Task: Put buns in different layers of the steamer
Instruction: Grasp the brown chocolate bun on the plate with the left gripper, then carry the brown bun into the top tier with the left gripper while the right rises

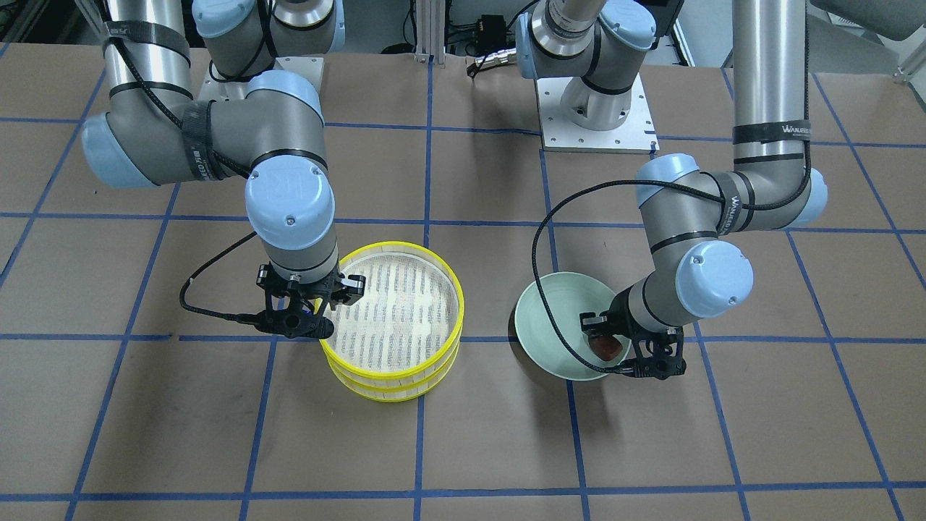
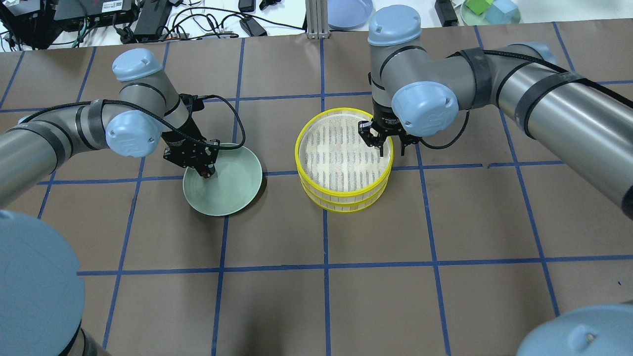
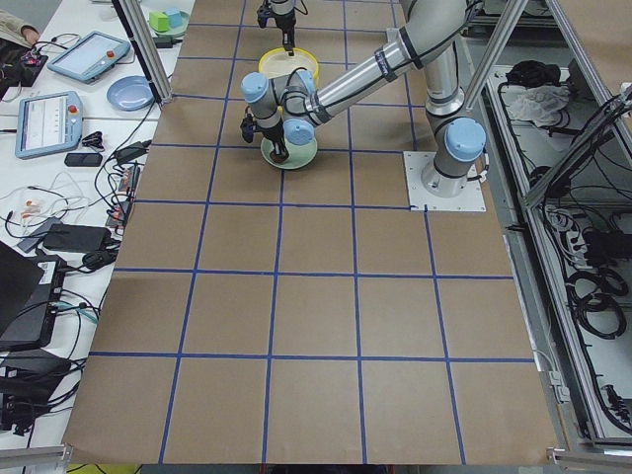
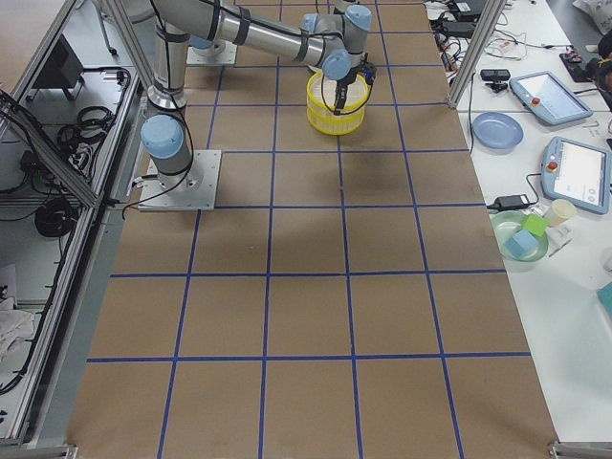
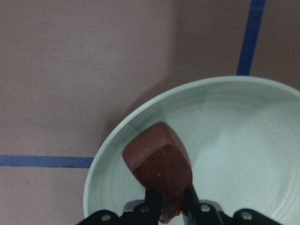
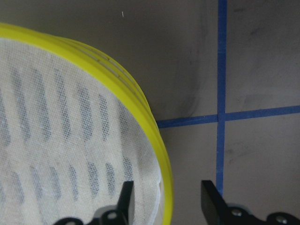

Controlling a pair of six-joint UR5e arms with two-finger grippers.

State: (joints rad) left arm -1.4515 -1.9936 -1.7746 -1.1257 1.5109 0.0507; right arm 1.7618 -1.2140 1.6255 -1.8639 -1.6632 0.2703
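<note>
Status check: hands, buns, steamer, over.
Left hand shut on brown bun over green dish. Right hand open, straddling steamer rim. Cream bun not in view.

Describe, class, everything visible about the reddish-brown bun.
The reddish-brown bun is a small rounded lump, matt, with a paler flat face and darker sides. The left gripper pinches one end between both fingers, holding it over the pale green dish, near the rim. Whether it touches the dish cannot be told.

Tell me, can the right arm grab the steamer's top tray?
Probably yes: its open gripper straddles the top tray at the rim, one finger inside and one outside, with nothing in the way.
</note>
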